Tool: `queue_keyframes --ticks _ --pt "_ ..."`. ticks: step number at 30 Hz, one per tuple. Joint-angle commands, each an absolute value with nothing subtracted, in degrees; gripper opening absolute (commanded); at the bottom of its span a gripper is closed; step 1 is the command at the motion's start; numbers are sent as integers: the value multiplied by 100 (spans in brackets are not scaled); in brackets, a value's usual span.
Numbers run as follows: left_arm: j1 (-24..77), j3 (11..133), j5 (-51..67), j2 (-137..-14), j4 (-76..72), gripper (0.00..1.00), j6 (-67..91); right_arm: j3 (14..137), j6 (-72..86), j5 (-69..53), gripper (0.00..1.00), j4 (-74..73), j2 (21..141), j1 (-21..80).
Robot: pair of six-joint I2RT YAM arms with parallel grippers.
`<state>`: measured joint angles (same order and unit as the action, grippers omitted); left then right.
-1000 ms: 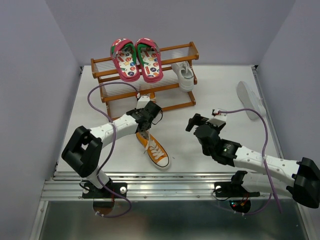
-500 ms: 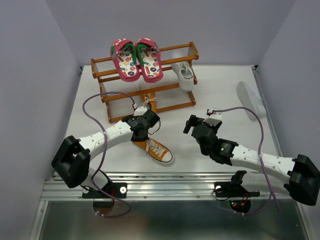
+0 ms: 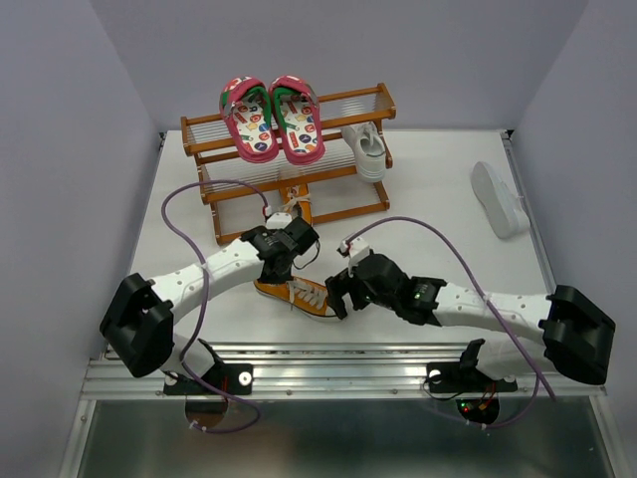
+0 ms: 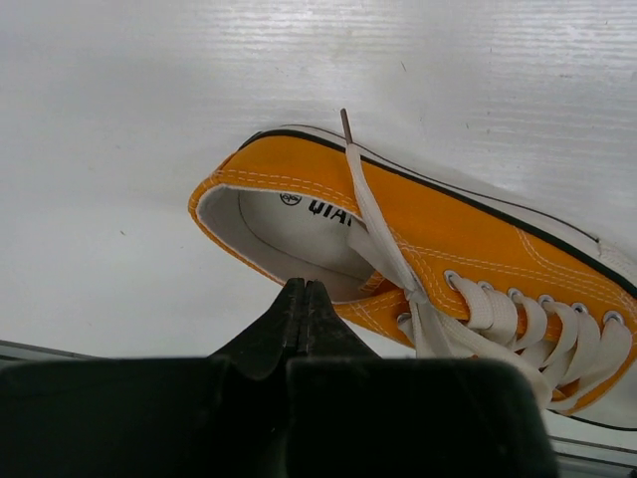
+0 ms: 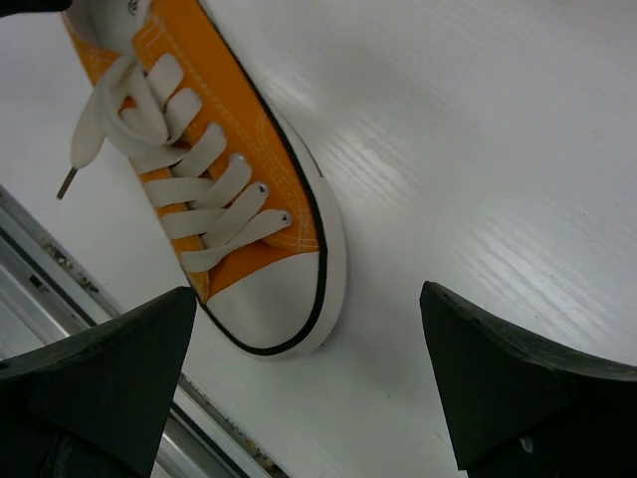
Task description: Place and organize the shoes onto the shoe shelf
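Left wrist view: the soft, light orange laced sneaker is best pinched at its rim. Left jaws are shut there; right jaws are spread wide.

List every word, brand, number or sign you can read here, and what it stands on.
"QIA": black print on the insole of the orange sneaker, left wrist view; further letters hidden by the lace.
Round stamp beside it: too small to read.
Prints on the pink sandals: too small to read.
Nothing else legible.
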<state>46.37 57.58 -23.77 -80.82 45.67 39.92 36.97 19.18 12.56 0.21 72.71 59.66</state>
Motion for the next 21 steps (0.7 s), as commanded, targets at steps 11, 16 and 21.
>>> queue_keyframes --ticks 11,16,21 --pt "3604 5555 -2716 -7638 4026 0 3648 4632 1238 1307 100 -395 8841 6864" --pt "3367 5625 -2672 -7497 3999 0 3498 4781 1547 2459 100 -431 9149 6864" --pt "3296 5651 -2610 -7436 3955 0 3375 5141 1810 3093 100 -712 9588 6417"
